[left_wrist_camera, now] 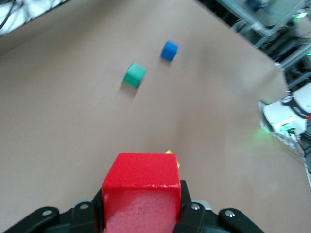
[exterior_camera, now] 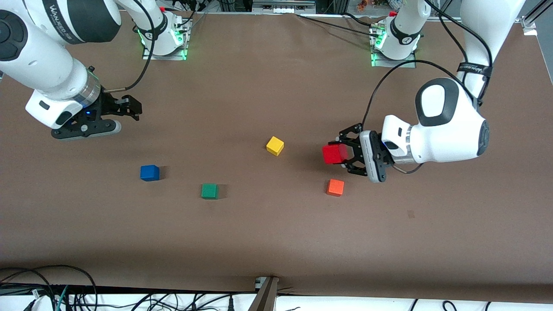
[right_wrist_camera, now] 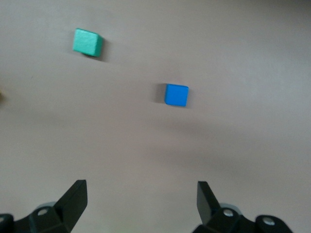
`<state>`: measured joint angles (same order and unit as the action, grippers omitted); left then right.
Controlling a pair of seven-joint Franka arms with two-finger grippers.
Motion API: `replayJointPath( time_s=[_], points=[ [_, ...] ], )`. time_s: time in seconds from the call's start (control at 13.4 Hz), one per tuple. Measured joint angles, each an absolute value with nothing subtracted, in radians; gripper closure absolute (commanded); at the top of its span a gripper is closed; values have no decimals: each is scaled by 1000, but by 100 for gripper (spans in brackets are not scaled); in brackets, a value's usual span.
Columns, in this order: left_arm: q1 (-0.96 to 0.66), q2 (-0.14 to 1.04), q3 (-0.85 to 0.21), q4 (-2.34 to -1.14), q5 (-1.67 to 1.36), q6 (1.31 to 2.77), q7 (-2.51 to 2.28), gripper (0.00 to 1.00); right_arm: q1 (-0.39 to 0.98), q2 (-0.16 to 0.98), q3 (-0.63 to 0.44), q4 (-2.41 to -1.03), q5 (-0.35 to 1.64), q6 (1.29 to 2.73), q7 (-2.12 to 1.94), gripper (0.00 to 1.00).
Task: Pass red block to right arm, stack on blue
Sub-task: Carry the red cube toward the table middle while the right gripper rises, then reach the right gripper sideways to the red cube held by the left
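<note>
My left gripper [exterior_camera: 342,153] is shut on the red block [exterior_camera: 333,153] and holds it in the air over the table between the yellow and orange cubes. In the left wrist view the red block [left_wrist_camera: 142,194] fills the space between the black fingers. The blue cube [exterior_camera: 149,172] sits on the table toward the right arm's end; it also shows in the left wrist view [left_wrist_camera: 169,50] and the right wrist view [right_wrist_camera: 176,94]. My right gripper [exterior_camera: 129,108] is open and empty; its fingertips [right_wrist_camera: 76,194] stand wide apart.
A green cube [exterior_camera: 209,191] lies beside the blue cube, toward the table's middle. A yellow cube [exterior_camera: 274,145] sits near the centre. An orange cube [exterior_camera: 335,187] lies under and a little nearer to the front camera than the held block. Cables run along the table's front edge.
</note>
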<state>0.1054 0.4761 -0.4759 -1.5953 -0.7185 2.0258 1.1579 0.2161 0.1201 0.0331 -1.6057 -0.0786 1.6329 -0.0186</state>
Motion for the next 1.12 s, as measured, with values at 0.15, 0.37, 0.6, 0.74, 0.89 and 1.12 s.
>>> replayJointPath(
  time_s=[0.15, 0.37, 0.6, 0.74, 0.89, 1.12],
  points=[
    [73, 535, -477, -1548, -788, 2031, 1269, 99, 226, 120, 34, -1601, -77, 1633, -97, 0],
    [39, 611, -484, -1496, -918, 2035, 1393, 100, 241, 120, 38, -1594, -43, 1634, -191, 0],
    [3, 629, -493, -1476, -1031, 2101, 1506, 100, 240, 120, 36, -1577, 78, 1632, -218, 0],
    [-41, 629, -498, -1472, -1128, 2177, 1585, 100, 233, 128, 27, -1576, 220, 1629, -220, 0],
    [-87, 630, -498, -1472, -1216, 2233, 1667, 100, 202, 163, 20, -1577, 386, 1629, -220, 0],
    [-100, 630, -496, -1472, -1269, 2245, 1734, 100, 165, 247, 15, -1577, 609, 1631, -219, 0]
  ],
)
